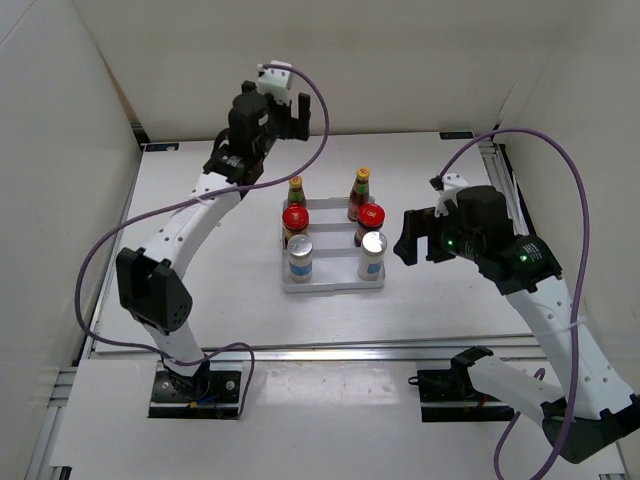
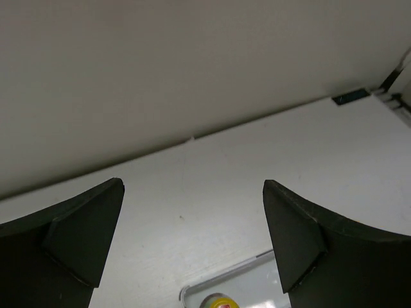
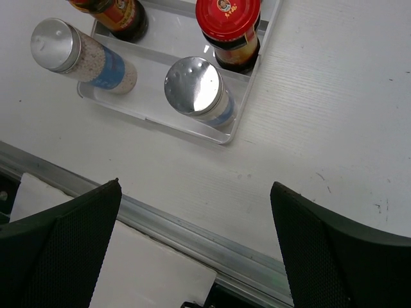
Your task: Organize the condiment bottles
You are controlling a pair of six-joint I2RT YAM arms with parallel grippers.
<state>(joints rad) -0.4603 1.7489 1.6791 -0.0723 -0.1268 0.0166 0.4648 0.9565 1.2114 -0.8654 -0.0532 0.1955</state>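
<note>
Six condiment bottles stand in a white ridged tray [image 1: 333,284] at mid-table. Two slim yellow-capped sauce bottles [image 1: 296,190] [image 1: 360,186] are in the back row. Two red-lidded jars [image 1: 295,218] [image 1: 370,216] are in the middle row. Two silver-capped shakers [image 1: 300,251] [image 1: 372,246] are in front. My left gripper [image 1: 285,105] is open and empty, high behind the tray; its view shows one yellow cap [image 2: 218,301]. My right gripper [image 1: 415,238] is open and empty, right of the tray; its view shows both shakers [image 3: 196,86] [image 3: 58,45] and a red-lidded jar [image 3: 228,19].
An aluminium rail [image 1: 330,350] runs along the table's near edge and also shows in the right wrist view [image 3: 192,224]. White enclosure walls stand at the back and both sides. Purple cables [image 1: 560,160] loop above both arms.
</note>
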